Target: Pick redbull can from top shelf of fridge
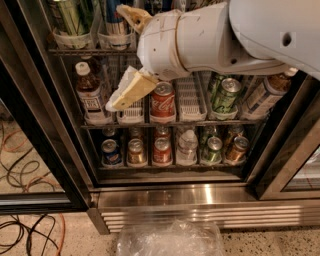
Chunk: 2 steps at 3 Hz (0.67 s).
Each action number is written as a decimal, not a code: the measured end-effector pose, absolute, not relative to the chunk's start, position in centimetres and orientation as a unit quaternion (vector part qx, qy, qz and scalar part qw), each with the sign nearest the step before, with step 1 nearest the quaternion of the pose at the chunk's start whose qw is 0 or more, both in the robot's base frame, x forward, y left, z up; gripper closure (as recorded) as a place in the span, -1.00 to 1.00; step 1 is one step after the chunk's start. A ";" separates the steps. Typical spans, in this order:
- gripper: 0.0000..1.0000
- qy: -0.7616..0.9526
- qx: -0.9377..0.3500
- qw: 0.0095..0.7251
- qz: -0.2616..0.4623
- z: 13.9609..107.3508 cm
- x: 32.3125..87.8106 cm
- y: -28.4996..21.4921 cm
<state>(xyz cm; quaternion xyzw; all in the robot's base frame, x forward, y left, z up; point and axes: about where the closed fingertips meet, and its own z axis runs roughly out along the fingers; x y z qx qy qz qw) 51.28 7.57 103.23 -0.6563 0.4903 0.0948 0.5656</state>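
The fridge (200, 197) stands open, with a black frame and a steel vented base. The redbull can (115, 21), blue and silver, stands in a white holder on the top shelf (85, 50), just right of a green-striped can (68, 16). My gripper (116, 56) is in front of the shelf's edge, right by the redbull can. It is open: one tan finger (131, 14) lies across the can's right side and the other finger (129, 92) points down-left below the shelf. My white arm hides the shelf's right part.
The middle rack holds a brown bottle (90, 92), a Coca-Cola can (163, 101), a green can (224, 94) and white slotted lanes. The lower rack holds several cans. Cables (20, 235) lie on the floor at left and a clear plastic bag (170, 239) lies below.
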 end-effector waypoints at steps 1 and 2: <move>-1.00 0.490 -0.647 0.579 0.080 104.1 51.6 7.5; -1.00 0.492 -0.626 0.603 0.048 105.7 52.2 7.2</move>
